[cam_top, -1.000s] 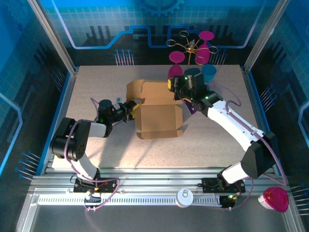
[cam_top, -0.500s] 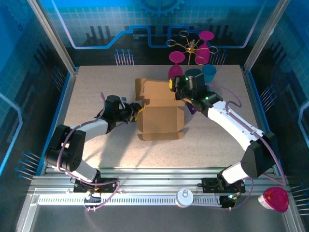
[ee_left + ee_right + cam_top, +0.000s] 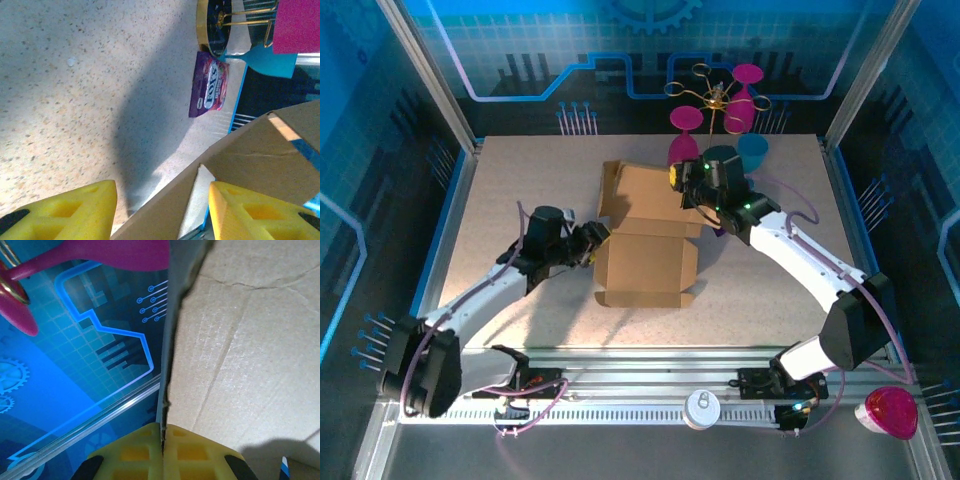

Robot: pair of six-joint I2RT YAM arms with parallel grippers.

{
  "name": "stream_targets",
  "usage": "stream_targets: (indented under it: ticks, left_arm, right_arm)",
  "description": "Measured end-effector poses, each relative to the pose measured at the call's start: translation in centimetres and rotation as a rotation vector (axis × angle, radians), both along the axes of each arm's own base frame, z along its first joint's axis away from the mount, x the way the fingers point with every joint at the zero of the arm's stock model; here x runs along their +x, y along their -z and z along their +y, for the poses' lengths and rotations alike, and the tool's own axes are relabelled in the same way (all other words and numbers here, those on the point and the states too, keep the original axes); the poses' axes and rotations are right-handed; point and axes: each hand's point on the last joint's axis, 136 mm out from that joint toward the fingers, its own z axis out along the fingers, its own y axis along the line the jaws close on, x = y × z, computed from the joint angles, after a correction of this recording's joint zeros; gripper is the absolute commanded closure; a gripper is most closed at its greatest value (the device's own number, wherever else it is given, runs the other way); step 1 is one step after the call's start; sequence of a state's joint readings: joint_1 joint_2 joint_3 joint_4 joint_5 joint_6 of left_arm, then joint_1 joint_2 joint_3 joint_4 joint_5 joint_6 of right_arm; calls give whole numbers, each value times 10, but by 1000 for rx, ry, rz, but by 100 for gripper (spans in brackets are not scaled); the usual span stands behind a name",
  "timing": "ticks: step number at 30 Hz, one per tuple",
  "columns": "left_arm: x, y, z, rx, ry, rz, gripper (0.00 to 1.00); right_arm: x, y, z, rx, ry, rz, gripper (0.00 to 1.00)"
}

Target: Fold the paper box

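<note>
The brown paper box (image 3: 645, 255) lies half folded in the middle of the table, its back panel raised. My left gripper (image 3: 597, 240) is at the box's left side and stands open. In the left wrist view its yellow fingers (image 3: 75, 210) straddle a slanting cardboard edge of the paper box (image 3: 260, 155) with gaps on both sides of it. My right gripper (image 3: 678, 180) is at the raised back panel, on its right side. Its yellow fingers (image 3: 200, 450) are shut on the thin edge of that cardboard panel (image 3: 250, 340).
A purple snack packet (image 3: 210, 85) lies on the table beyond the box, near a gold stand with pink glasses (image 3: 712, 100) and a teal cup (image 3: 753, 150) at the back. Blue enclosure walls ring the speckled table (image 3: 520, 180).
My left gripper has opened wider and drawn back a little toward the near side. The box's front part has slid nearer. The right gripper has kept its hold.
</note>
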State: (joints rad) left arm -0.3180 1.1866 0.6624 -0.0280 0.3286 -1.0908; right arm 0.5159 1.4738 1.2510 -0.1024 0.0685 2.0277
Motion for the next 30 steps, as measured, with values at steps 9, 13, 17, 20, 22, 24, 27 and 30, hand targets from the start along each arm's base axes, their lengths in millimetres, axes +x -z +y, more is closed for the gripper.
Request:
stream_targets:
  ticks: [9,13,17,20,22,24,27,30]
  left_arm:
    - [-30,-19,26,82,16,-53,48]
    - [-31,-41,39,101,2,-95,55]
    - [-9,-73,63,96,-57,-159,63]
    - [15,-82,78,98,-85,-171,70]
    - [32,-84,79,125,-60,-171,72]
    - [47,-86,77,160,-14,-190,72]
    - [57,-86,74,228,62,-235,70]
    - [51,-84,68,309,149,-290,52]
  right_arm:
    - [-1,8,3,-6,-19,16,100]
    - [0,16,5,-21,-29,28,100]
    - [3,20,7,-33,-40,17,100]
    - [6,23,12,-42,-61,6,100]
    - [7,27,14,-46,-72,0,100]
    - [6,34,14,-54,-78,5,100]
    - [4,43,13,-64,-80,18,100]
    - [5,44,13,-65,-80,19,100]
